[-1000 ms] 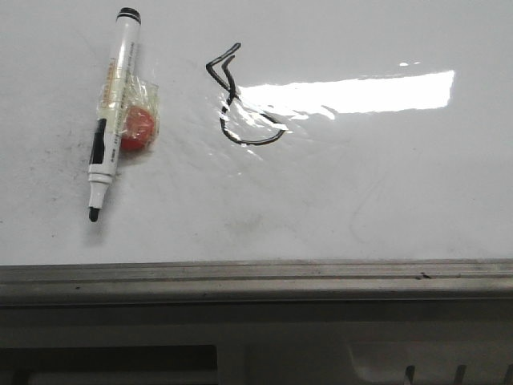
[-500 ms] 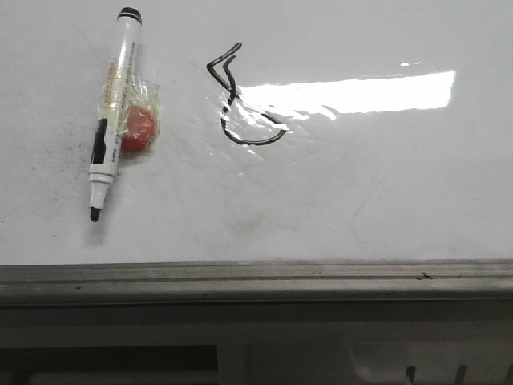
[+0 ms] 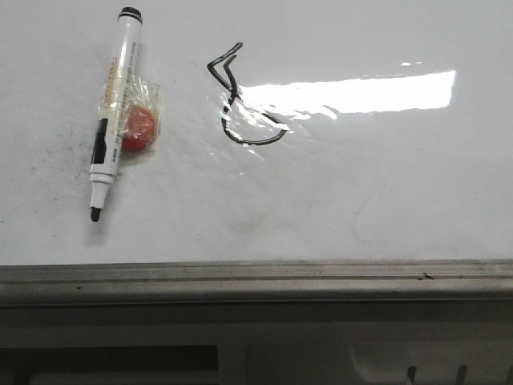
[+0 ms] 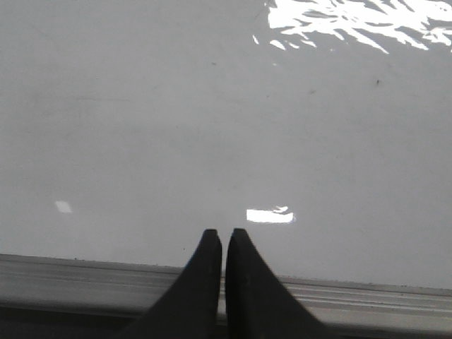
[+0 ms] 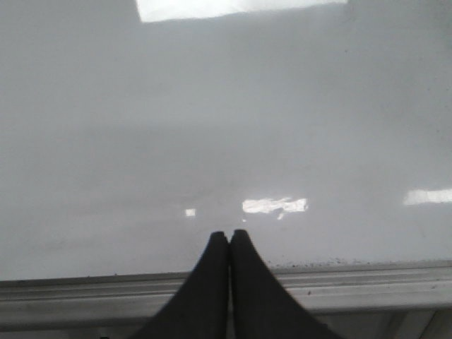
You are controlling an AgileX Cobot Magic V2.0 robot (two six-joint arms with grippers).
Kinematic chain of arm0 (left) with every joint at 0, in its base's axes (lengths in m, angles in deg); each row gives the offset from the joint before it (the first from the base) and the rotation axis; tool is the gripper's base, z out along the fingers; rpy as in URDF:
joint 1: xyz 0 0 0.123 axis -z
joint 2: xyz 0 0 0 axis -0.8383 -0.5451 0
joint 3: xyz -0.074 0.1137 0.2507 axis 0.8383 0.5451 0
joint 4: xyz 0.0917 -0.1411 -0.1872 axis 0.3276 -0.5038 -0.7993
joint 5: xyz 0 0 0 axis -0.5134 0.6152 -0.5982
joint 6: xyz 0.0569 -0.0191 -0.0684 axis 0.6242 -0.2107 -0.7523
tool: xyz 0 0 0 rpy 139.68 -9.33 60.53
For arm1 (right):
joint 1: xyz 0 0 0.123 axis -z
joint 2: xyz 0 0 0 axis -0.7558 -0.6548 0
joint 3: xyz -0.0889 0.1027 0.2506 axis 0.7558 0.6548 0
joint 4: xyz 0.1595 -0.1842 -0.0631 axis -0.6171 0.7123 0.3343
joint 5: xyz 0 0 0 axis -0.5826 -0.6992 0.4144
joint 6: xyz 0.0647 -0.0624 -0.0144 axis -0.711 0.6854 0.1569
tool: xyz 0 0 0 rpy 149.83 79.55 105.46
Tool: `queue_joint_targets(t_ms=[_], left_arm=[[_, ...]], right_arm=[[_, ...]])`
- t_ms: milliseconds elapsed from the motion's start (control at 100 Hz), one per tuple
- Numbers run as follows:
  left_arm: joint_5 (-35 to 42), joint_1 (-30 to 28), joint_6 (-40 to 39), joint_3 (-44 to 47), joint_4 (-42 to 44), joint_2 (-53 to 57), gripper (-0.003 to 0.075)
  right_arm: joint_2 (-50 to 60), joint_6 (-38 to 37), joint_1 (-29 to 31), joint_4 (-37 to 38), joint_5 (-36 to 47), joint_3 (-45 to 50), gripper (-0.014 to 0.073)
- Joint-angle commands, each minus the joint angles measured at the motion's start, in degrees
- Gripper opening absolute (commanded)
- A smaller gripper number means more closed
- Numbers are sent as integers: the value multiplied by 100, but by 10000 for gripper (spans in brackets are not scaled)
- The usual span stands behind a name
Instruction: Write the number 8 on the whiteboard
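Note:
The whiteboard [image 3: 337, 200] fills the front view, glossy white with a grey metal rim along its near edge. On it, at the back left of centre, is the number 8 [image 3: 240, 100], a thin black hook joined to a rounded loop. A white marker pen [image 3: 112, 112] with its black tip uncapped lies to the left, a red ball [image 3: 138, 130] taped to its side. Neither gripper shows in the front view. My left gripper [image 4: 223, 233] is shut and empty over the board's rim. My right gripper [image 5: 229, 234] is likewise shut on nothing above the whiteboard [image 5: 226, 127].
A bright strip of light glare [image 3: 353, 92] lies across the board right of the drawn line. Below the rim [image 3: 256, 277] the grey robot base [image 3: 256, 353] shows. Faint grey smudges mark the board's near middle.

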Motion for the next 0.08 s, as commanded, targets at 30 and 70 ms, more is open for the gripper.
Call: queue_joint_targets(t_ms=[30,70], left_arm=[[255,4,-3,186,-72,173,-20],[255,4,-3,186,-72,173,-20]], right_arm=[[109,63,46,35,148,75,-63],[109,63,46,35,148,75,-63]])
